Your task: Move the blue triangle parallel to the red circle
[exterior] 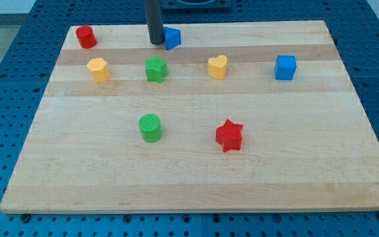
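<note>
The blue triangle [172,38] sits near the top edge of the wooden board [196,171], a little left of centre. My tip [156,43] rests right against its left side, touching it. The red circle [85,37], a short cylinder, stands at the top left corner of the board, at about the same height in the view as the blue triangle and well to the left of my tip.
A yellow pentagon-like block [99,69], a green star [155,69], a yellow heart [217,67] and a blue cube [285,67] form a row below. A green cylinder [151,128] and a red star [229,135] lie lower down.
</note>
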You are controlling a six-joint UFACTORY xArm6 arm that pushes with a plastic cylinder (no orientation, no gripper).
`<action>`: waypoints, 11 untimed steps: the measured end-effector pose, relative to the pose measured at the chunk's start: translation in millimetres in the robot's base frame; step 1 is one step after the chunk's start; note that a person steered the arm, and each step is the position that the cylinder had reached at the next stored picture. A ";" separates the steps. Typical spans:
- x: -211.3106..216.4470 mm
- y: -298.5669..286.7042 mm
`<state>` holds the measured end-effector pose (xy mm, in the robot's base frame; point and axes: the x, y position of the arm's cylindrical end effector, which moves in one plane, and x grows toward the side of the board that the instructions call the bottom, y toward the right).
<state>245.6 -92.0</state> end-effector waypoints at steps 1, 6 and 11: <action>21.6 -24.4; -0.3 26.9; 46.1 -14.1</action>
